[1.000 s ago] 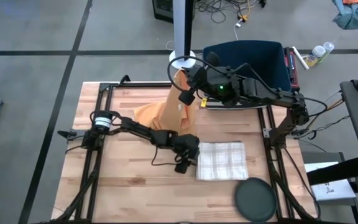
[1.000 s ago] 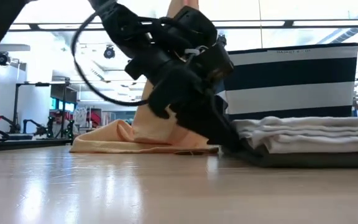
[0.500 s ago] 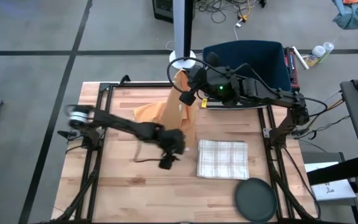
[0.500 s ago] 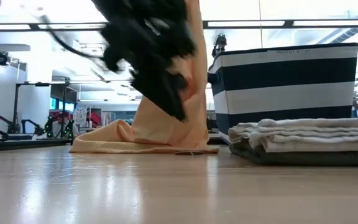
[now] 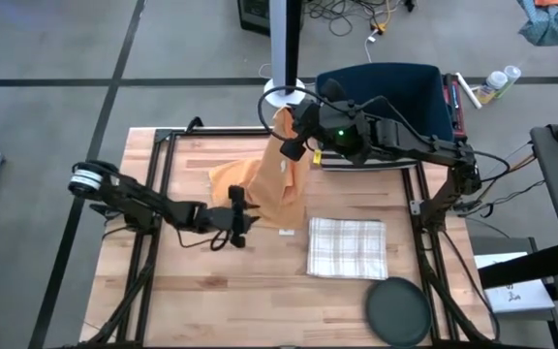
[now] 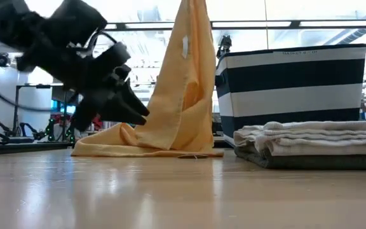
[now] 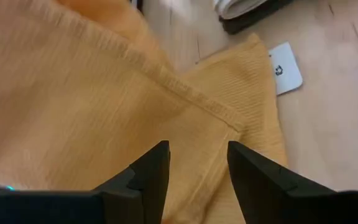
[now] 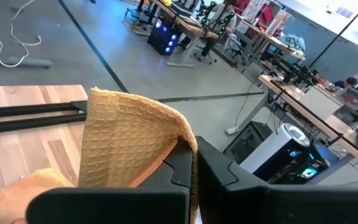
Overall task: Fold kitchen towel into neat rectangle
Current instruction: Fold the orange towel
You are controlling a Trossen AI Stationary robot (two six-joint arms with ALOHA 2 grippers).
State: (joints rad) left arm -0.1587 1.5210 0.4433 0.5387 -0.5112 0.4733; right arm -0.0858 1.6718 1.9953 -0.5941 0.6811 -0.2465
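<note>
**Trainee:** Where is the orange towel, and what holds it?

**Instructor:** Your right gripper is clenched on one upper edge of the towel, lifting it so it hangs as a tall drape. Its lower part lies bunched on the wooden table, near the back edge.

**Trainee:** And the left gripper?

**Instructor:** You see its fingers parted, released, holding nothing, hovering just above the towel's hemmed corner. A white tag lies on the table just beside that corner.

**Trainee:** What else is present?

**Instructor:** A folded checked towel rests on the table to the right, near a dark round lid. A striped bin stands behind.
</note>
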